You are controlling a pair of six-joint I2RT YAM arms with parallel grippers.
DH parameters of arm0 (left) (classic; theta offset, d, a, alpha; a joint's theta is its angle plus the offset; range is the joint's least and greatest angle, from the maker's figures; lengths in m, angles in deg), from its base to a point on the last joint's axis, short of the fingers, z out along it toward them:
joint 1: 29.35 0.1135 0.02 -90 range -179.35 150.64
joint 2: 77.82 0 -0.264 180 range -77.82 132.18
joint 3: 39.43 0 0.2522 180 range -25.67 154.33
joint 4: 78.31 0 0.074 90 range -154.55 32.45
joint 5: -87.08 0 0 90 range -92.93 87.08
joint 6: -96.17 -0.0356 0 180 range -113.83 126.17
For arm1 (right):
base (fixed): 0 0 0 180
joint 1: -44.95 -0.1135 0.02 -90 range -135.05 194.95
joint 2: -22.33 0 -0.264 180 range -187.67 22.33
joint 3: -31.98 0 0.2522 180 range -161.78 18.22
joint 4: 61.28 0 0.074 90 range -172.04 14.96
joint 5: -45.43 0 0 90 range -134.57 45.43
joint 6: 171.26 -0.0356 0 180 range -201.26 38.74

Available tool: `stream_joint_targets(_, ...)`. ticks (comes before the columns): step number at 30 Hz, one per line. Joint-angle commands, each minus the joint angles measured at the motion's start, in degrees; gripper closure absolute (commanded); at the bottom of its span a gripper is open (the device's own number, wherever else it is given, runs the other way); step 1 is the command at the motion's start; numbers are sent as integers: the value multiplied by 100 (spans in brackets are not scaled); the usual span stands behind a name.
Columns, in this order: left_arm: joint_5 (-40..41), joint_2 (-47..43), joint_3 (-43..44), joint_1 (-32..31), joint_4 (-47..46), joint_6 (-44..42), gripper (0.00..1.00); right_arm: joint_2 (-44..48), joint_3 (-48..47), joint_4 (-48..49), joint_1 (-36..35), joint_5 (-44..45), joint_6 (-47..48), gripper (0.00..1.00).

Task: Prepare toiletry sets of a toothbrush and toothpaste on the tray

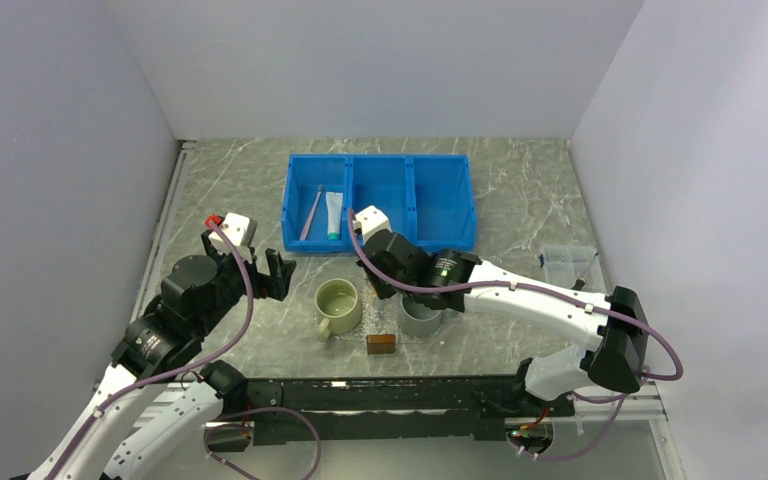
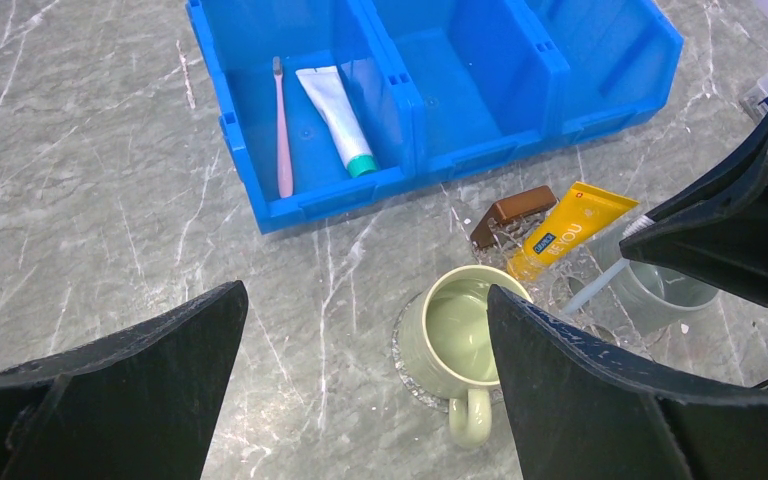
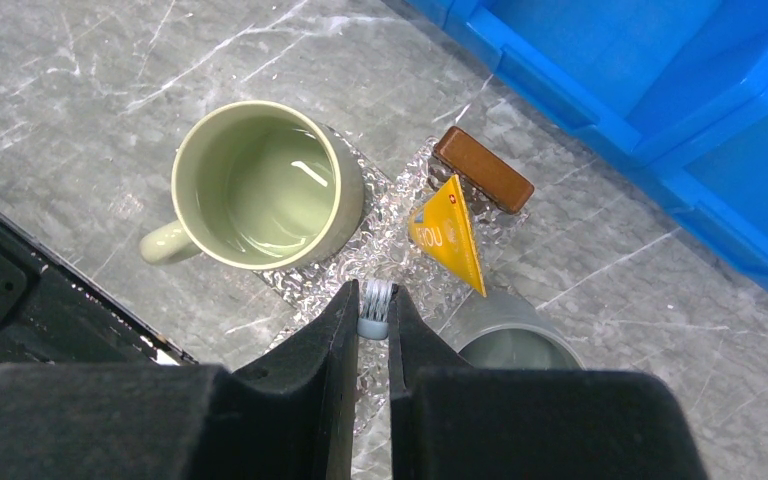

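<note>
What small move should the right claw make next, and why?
Probably lower the right claw, shut on the pale blue-white toothbrush, and lay it on the clear glittery tray beside the yellow-orange toothpaste tube already on it, completing one set.

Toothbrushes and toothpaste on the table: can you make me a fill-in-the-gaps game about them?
1. The pink toothbrush lies in the ___ bin.
2. The right hand is shut on the pale ___.
3. The yellow toothpaste rests on the glittery ___.
4. The left hand is ___ and holds nothing.
Missing words: blue; toothbrush; tray; open.
</note>
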Motion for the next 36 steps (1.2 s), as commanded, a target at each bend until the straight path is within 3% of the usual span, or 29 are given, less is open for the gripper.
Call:
stream_joint_targets(1, 21, -35, -11, 37, -167, 58, 4, 214, -22, 268, -34, 132, -57, 100)
stream_joint_targets(36, 14, -13, -13, 67, -154, 60, 4, 180, 145, 328, -57, 315, -42, 100)
